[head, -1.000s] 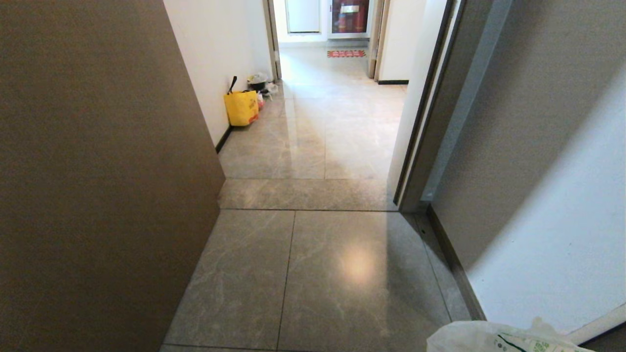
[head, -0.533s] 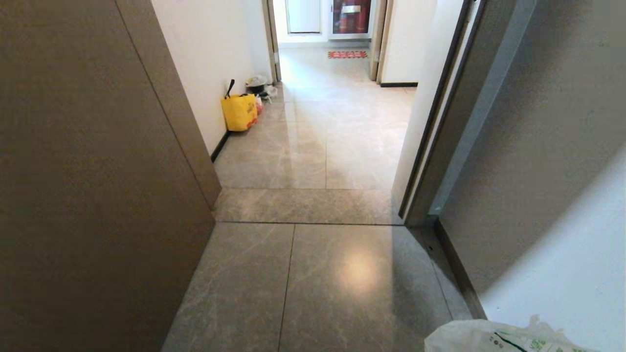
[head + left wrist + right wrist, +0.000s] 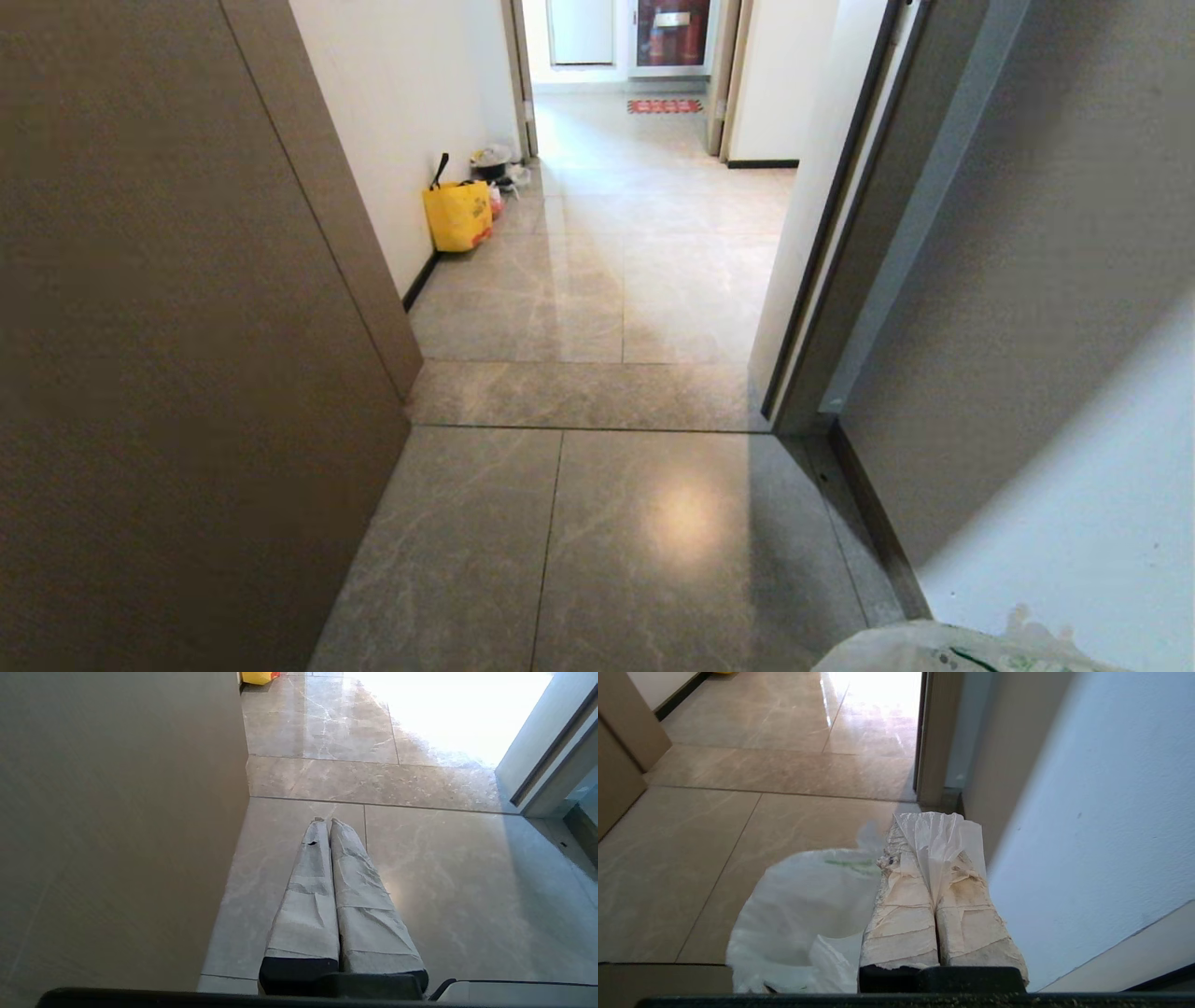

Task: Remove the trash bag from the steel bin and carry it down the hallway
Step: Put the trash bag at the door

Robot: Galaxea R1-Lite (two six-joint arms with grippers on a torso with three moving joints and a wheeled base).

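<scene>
The hallway [image 3: 607,308] occupies most of the head view: glossy marbled tiles running between a brown panel [image 3: 168,355] on the robot's left and a doorframe [image 3: 840,261] on its right, then on toward a bright far room. The step in hand appears to be the carry phase; the steel bin is not in view, so the removal step is judged complete.

The trash bag [image 3: 803,905] hangs below the right gripper [image 3: 934,830], with its top edge just showing at the lower right of the head view. The right gripper's jaws are pressed together on a pleat of the bag's film, which passes up between the taped fingers [image 3: 901,914]. The left gripper [image 3: 327,823] is idle above the floor tiles, jaws closed with nothing between them.

The next move calls for a drive through the opening ahead, with clearance kept from the doorframe on the bag's side and from the yellow tote [image 3: 457,215] against the left wall.

The bag carries green print, not legible. The red mat [image 3: 665,105] at the far end bears marks too small to read.
</scene>
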